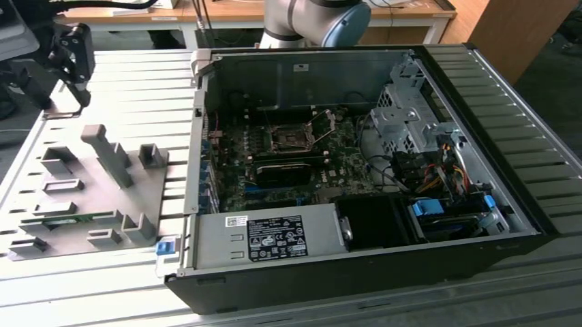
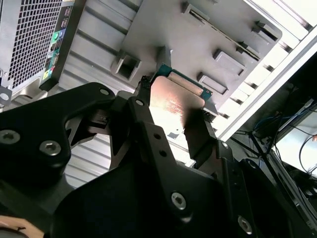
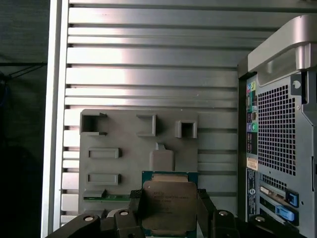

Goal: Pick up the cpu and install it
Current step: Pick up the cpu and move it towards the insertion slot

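The cpu [image 3: 170, 203], a flat square chip with a silver metal top and a thin green rim, is held between two black fingers [image 3: 134, 202] in both wrist views. My gripper [image 3: 170, 210] is shut on the cpu [image 2: 174, 99] by two opposite edges, and my gripper [image 2: 171, 113] hangs above the grey holder plate [image 3: 129, 163]. In the exterior view my gripper [image 1: 71, 53] is at the far left, beyond the holder plate [image 1: 91, 191] and outside the open computer case [image 1: 364, 157]. The black socket [image 1: 293, 138] with its metal frame sits on the motherboard inside the case.
A long green circuit-board strip [image 1: 68, 219] lies in a slot of the holder plate, also seen as a strip [image 3: 106, 198] in the first wrist view. Grey posts [image 1: 109, 153] stick up from the plate. The case wall [image 1: 195, 136], drive cage [image 1: 409, 116] and power supply [image 1: 272, 238] surround the motherboard.
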Robot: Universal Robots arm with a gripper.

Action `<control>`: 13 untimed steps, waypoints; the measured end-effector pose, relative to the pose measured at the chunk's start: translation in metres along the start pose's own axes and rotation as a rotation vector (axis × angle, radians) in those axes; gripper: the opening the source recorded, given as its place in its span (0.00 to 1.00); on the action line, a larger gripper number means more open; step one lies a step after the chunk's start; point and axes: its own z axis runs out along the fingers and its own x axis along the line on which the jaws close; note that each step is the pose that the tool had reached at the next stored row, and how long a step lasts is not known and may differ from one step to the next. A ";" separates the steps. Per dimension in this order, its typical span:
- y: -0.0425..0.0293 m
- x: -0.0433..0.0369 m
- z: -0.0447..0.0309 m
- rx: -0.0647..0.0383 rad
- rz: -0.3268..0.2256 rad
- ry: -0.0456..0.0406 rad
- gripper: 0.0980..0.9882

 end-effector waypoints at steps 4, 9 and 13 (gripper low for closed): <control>0.0000 -0.0092 0.0001 0.000 0.000 -0.0001 0.48; 0.0000 -0.0205 0.0001 0.000 0.000 0.0001 0.48; 0.0000 -0.0292 0.0002 0.000 0.000 -0.0001 0.48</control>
